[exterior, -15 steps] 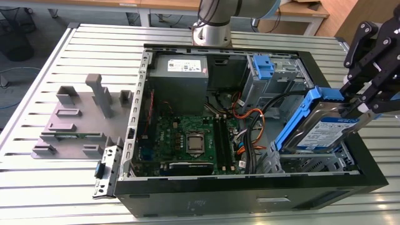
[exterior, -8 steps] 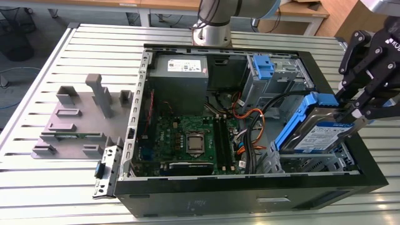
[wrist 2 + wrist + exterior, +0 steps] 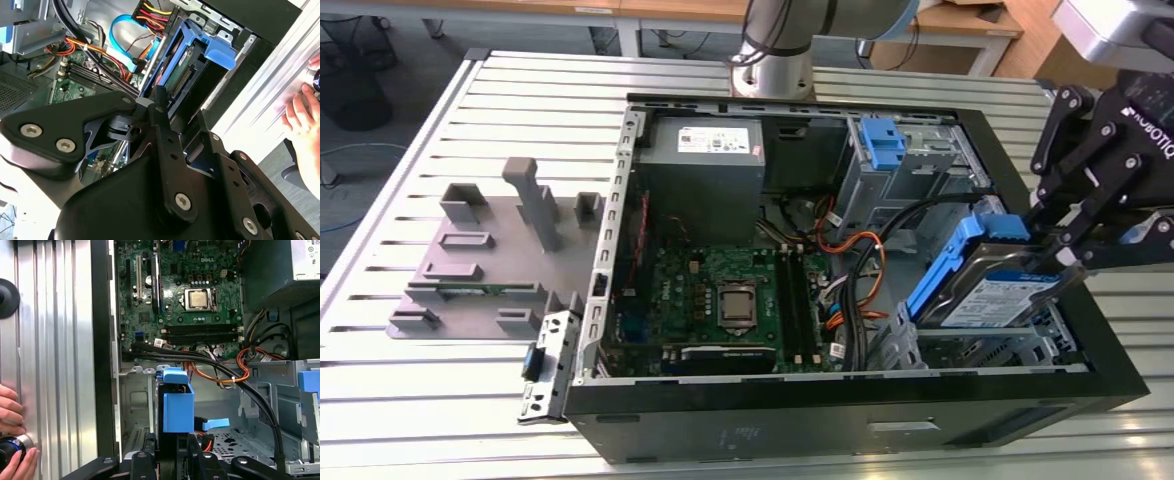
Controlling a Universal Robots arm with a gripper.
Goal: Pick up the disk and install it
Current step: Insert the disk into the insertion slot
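Evidently the jaws grip the disk (image 3: 981, 290) by one end, tilted over the drive cage (image 3: 987, 352) of the open computer case (image 3: 854, 410). The slant probably helps its blue bracket (image 3: 177, 407) enter the cage.

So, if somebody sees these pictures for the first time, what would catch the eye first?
Most striking is the silver-grey metal disk in its blue plastic bracket, held tilted by the black tool over the drive cage at the exterior view's right end of the open black computer case. The green motherboard lies in the case's middle. In the first wrist view a person's hand is at the ribbed metal table beside the case.
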